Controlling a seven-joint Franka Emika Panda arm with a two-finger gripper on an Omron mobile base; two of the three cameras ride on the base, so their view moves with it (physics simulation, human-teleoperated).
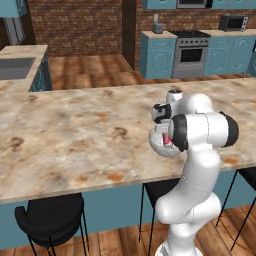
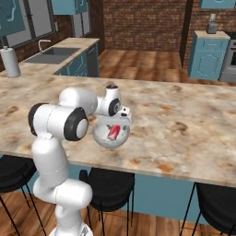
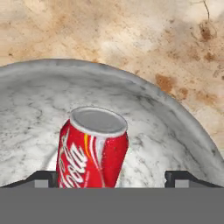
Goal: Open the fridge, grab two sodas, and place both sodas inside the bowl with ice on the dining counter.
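Hand view showed the short red can with a pale top (image 3: 93, 151) lying inside the pale grey-white glassy bowl (image 3: 175, 127), directly between the gripper (image 3: 112, 178)'s fingertips (image 3: 177, 177), which stood wide apart and clear of it. The placing step looked finished; next, I judged, the hand should lift straight away from the bowl on the beige marbled dining counter (image 3: 131, 30).

A red can (image 2: 113, 132) lies tilted in the glassy bowl (image 2: 102, 141) on the dining counter (image 2: 184, 133), under the arm's wrist
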